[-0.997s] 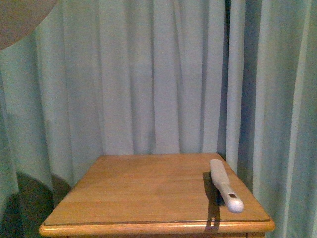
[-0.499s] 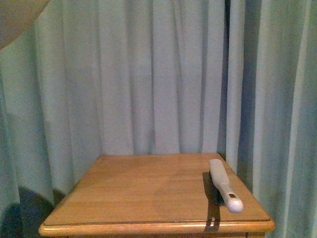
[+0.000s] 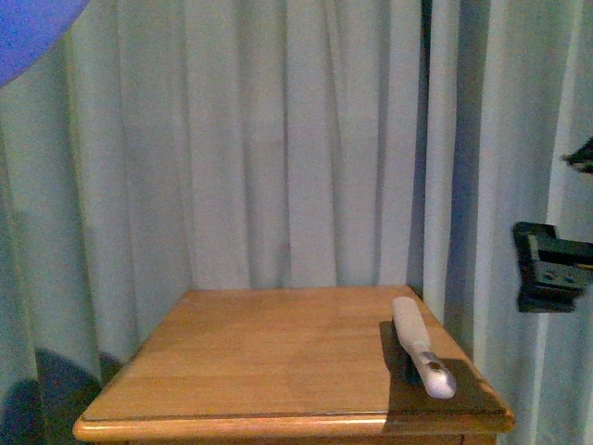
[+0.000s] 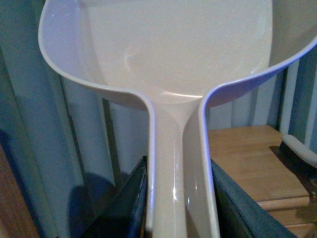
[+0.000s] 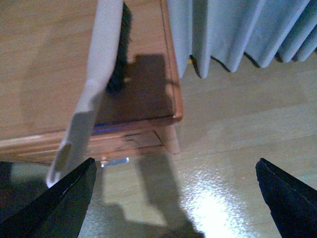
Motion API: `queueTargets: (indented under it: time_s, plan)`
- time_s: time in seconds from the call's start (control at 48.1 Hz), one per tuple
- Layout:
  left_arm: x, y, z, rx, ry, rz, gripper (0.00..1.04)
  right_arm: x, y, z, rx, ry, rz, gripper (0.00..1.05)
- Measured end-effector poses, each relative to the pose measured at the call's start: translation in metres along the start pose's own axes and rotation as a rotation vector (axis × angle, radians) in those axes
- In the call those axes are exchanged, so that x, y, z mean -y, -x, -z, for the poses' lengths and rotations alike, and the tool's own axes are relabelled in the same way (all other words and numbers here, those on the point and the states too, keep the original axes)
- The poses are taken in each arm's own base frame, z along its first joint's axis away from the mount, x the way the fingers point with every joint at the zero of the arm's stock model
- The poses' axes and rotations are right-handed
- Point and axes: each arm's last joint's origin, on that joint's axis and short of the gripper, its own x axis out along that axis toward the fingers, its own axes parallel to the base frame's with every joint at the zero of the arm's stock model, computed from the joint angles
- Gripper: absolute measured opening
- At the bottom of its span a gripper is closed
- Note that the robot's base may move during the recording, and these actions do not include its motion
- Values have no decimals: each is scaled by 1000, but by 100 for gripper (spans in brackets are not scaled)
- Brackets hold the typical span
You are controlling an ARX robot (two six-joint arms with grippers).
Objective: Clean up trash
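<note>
My left gripper (image 4: pixel 178 198): jaws clamped on dustpan (image 4: pixel 173 49) handle. My right gripper (image 5: pixel 171 198): jaws spread wide, holding nothing, over floor (image 5: pixel 237 148) beside counter (image 5: pixel 49 74) edge, near brush (image 5: pixel 101 64). The trash: I cannot tell where it lies.

pale curtains (image 3: pixel 278 148), wooden table (image 3: pixel 278 362), glossy floor (image 5: pixel 237 163)

A bare wooden tabletop (image 3: pixel 278 357) with a rounded front edge carries only a hand brush (image 3: pixel 422 345), which lies close to its right edge near the front corner, dark bristles down on the wood and its pale handle pointing toward the front edge.
</note>
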Motion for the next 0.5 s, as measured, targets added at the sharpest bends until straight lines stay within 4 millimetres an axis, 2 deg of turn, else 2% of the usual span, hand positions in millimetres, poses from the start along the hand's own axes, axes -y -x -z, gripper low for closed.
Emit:
queueTargets:
  time_s: [0.104, 0.208, 0.291, 0.499]
  plan:
    - [0, 0, 0, 0, 0, 0, 29, -33, -30, -11, -80, -51, -23, 97]
    - [0, 0, 0, 0, 0, 0, 29, -55, -55, -15, -149, -90, -5, 97]
    - [0, 0, 0, 0, 0, 0, 29, -63, -70, -17, -162, -103, 31, 97]
    - [0, 0, 0, 0, 0, 0, 29, -74, -94, -22, -195, -137, 61, 97]
